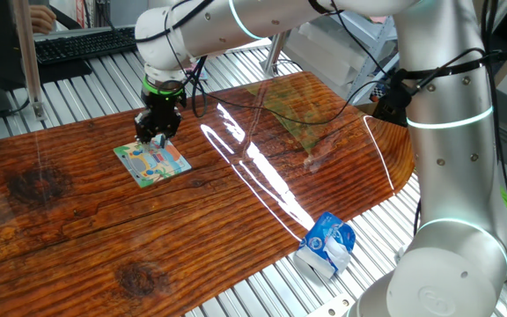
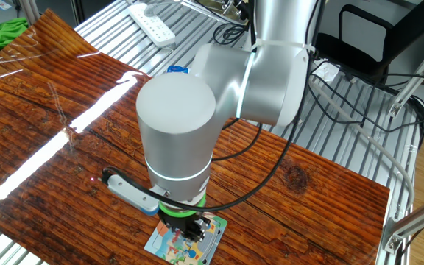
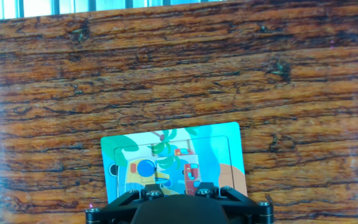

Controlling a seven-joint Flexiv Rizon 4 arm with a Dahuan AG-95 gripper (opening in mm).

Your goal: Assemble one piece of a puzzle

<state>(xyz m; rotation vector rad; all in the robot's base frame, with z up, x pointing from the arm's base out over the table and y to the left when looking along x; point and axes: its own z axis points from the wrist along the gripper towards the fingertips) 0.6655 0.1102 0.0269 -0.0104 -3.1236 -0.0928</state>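
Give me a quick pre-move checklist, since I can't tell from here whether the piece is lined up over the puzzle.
1. Puzzle lies flat on the wooden table: ok.
2. Gripper is over the puzzle: ok, at its far edge in one fixed view.
3. Gripper holds a piece: ok, a light piece shows between the fingertips in one fixed view.
4. Gripper open or shut: cannot tell.
5. Empty slot located: cannot tell, the hand view shows most of the picture but the near edge is covered by the gripper body.
6. Path clear near the puzzle: ok, the blue-and-white carton sits far off at the table edge.
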